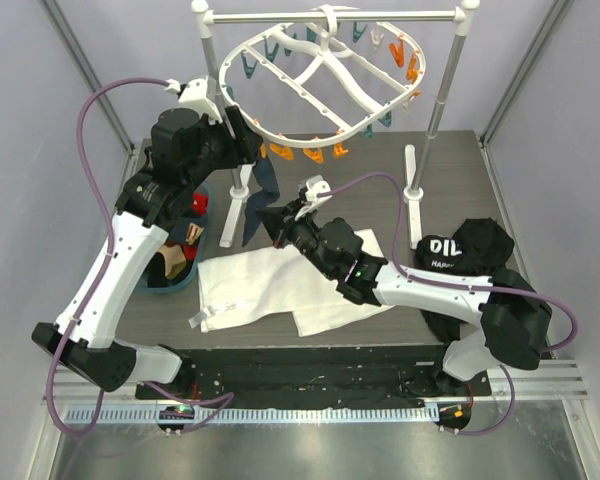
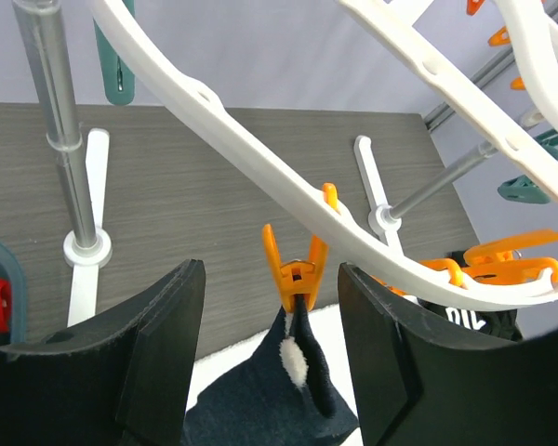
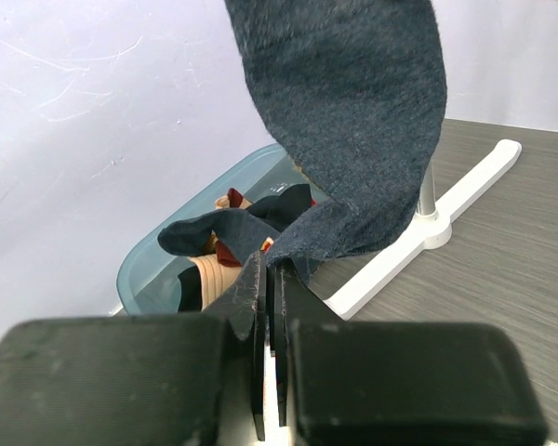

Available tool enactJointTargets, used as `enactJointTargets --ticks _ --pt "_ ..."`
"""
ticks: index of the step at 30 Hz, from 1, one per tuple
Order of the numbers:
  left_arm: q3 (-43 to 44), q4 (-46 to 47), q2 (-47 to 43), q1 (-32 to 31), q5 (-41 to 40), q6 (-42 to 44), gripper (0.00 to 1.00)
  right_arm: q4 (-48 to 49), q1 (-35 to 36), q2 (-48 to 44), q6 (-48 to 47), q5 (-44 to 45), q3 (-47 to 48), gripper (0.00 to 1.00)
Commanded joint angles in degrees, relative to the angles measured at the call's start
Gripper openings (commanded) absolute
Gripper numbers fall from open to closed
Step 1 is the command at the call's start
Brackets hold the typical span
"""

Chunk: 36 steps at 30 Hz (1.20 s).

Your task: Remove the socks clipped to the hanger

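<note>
The white oval hanger [image 1: 325, 85] hangs from the rail, with orange and teal clips round its rim. One dark navy sock [image 1: 265, 185] hangs from an orange clip [image 2: 296, 269] on the near-left rim. My left gripper [image 1: 244, 128] is open. In the left wrist view its fingers [image 2: 163, 348] stand either side of that clip and the sock's top [image 2: 279, 395], touching neither. My right gripper [image 1: 275, 222] is shut on the sock's lower edge [image 3: 353, 139], pinched at its tips [image 3: 274, 271]. Several other socks [image 3: 214, 237] lie in a teal bin [image 1: 202, 262].
The grey rail [image 1: 330, 17] stands on two upright poles with white feet [image 1: 413, 190]. A white cloth [image 1: 270, 285] lies on the table's front middle. A black garment with white lettering [image 1: 470, 250] lies at the right, beside my right arm.
</note>
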Motion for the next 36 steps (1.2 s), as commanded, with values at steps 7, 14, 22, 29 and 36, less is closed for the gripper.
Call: enactJointTargets --ticks 7,14,22,29,36 --pt "2.05 4.05 -1.47 0.18 0.16 -0.43 0.63 3.2 0.3 -0.59 0.78 -0.42 0.24 0.01" --pt "2.4 5.19 -0.06 0.27 0.69 -0.61 0.57 3.46 0.22 -0.6 1.13 -0.69 0.42 0.01" --pt "4.08 5.28 1.26 0.18 0.78 -0.61 0.33 3.28 0.22 -0.51 1.57 -0.86 0.33 0.01" --pt "4.25 5.28 1.52 0.27 1.22 -0.96 0.0 2.93 0.3 -0.68 1.74 -0.6 -0.37 0.01" --pt "4.87 4.14 1.78 0.18 1.04 -0.87 0.0 2.67 0.22 -0.77 2.62 -0.16 -1.87 0.01"
